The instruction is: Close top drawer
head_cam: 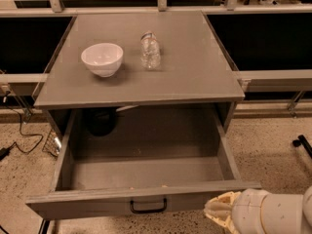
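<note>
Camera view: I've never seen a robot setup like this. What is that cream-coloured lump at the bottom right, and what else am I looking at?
There is a single camera, and it looks down from the front at a grey cabinet. The cream-coloured lump is the robot's gripper, the grasping part at the end of its one white arm. It sits at the bottom right, near the right front corner of the wide grey top drawer, and appears to hold nothing. That drawer is pulled far out, and its black bar handle is at the middle of the front panel. Deep inside at the back left is a dark round object, too dim to identify. On the cabinet top stand a white bowl and a clear plastic bottle, side by side but apart. The robot's job is to push the drawer shut.
</note>
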Motion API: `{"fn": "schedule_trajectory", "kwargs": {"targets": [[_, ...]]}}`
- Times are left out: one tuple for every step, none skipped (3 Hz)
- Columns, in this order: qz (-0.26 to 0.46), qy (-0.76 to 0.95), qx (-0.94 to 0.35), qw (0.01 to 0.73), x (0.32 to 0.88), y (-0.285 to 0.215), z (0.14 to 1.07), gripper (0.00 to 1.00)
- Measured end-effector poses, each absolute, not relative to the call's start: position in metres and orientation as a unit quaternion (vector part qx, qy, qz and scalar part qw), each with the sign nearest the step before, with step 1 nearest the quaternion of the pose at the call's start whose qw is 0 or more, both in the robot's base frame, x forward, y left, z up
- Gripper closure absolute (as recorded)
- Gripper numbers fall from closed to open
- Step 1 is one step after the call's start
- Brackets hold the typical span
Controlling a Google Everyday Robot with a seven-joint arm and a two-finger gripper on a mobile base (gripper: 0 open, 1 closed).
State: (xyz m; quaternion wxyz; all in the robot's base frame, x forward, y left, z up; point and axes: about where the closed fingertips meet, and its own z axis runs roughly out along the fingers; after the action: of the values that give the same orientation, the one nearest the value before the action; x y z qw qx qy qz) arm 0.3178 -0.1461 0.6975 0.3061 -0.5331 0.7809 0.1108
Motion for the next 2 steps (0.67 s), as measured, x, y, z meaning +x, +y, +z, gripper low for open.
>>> {"fn": "schedule_trajectory", "kwargs": {"targets": [[0.111,0.781,-0.533,0.307,0.318,-0.146,0.696,1.0],[0.115,0.779,-0.527,0.319,0.325,-0.144,0.675,1.0]]}}
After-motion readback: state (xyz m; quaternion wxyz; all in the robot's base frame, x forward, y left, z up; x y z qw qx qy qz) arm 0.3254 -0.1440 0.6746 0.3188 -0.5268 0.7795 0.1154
